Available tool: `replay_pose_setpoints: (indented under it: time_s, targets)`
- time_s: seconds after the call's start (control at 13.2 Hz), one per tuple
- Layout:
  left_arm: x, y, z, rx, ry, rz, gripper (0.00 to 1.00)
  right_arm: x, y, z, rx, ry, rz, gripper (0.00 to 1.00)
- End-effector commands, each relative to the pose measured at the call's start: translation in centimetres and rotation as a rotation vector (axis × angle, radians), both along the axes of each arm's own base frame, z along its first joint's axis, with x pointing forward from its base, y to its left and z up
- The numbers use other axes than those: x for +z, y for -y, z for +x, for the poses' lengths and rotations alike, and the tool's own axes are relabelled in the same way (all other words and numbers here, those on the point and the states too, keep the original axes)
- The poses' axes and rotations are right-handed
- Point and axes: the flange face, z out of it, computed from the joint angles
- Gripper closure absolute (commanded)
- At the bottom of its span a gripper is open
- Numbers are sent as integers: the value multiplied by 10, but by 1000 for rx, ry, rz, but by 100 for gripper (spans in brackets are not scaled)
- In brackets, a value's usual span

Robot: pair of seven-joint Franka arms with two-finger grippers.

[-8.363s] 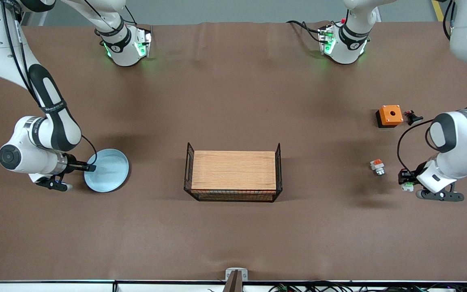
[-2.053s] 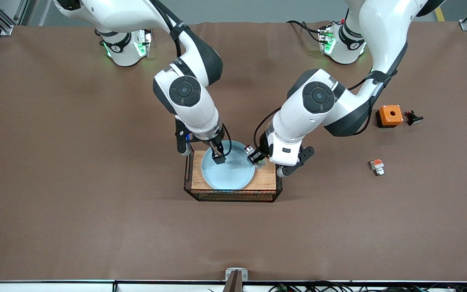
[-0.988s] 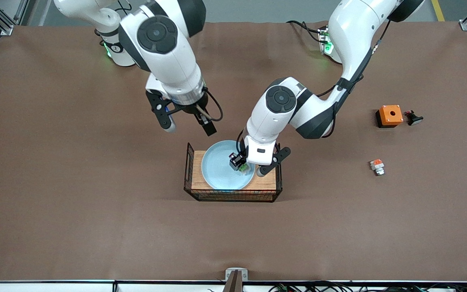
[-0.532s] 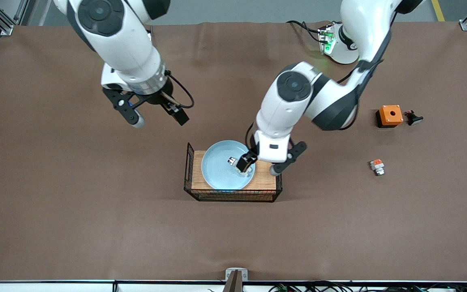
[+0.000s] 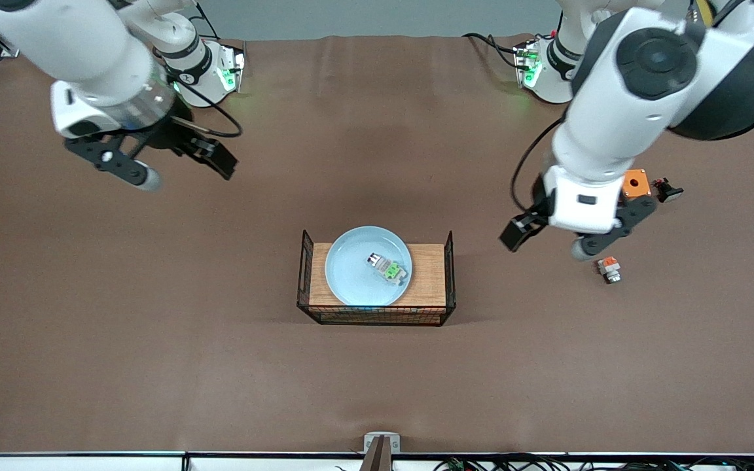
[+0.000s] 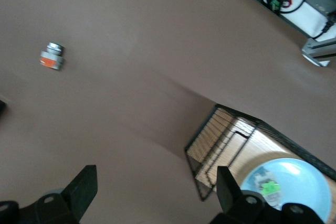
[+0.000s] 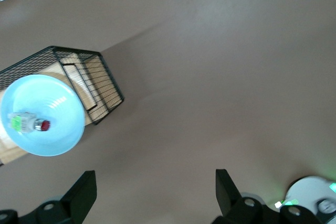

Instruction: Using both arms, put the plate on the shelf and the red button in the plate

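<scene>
**Plate and button stowed on the rack; both tools empty**

1. Right tool. Raised over bare counter toward the right arm's end, well apart from the rack. Fingers spread wide, nothing between them. Judged to be parked, its share of the work done.

2. Wire basket with wooden top. Stands mid-counter. Upright wire ends guard the two short sides; the long sides carry no raised guard, so access from above is open.

3. The plate. Lies flat on the wooden top, between the two wire ends, its rim reaching close to both long edges of the board. A strip of wood shows free toward the left arm's end. Seated level, it looks stable.

4. The red button. Rests on its side within the plate, off-centre toward the left arm's end, green tab up; the reddish cap shows in the right wrist view. The shallow rim should keep it from rolling off.

5. Left tool. Up in the air over bare counter between the basket and the spare parts. Fingers apart, holding nothing.

6. Orange-tabbed white piece. Alone on the counter near the left tool; untouched.

7. Orange box and a small dark part beside it. Partly hidden by the left arm.

Task judged complete.
</scene>
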Motion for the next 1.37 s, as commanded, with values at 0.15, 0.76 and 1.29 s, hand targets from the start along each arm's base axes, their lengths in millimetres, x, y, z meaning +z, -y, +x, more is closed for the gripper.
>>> replay_pose_setpoints:
  time_s: [0.15,0.76,1.29]
  targets:
    - [29,-84,-9,-163,-59,69,0,7,91,-17,186,15,33,0]
    - [55,-180,-41,-420,-163,38,0,19,199,-7,332,67,37,0]
    - [55,-202,-100,-554,-134,34,0,35,212,-3,344,115,-6,0]
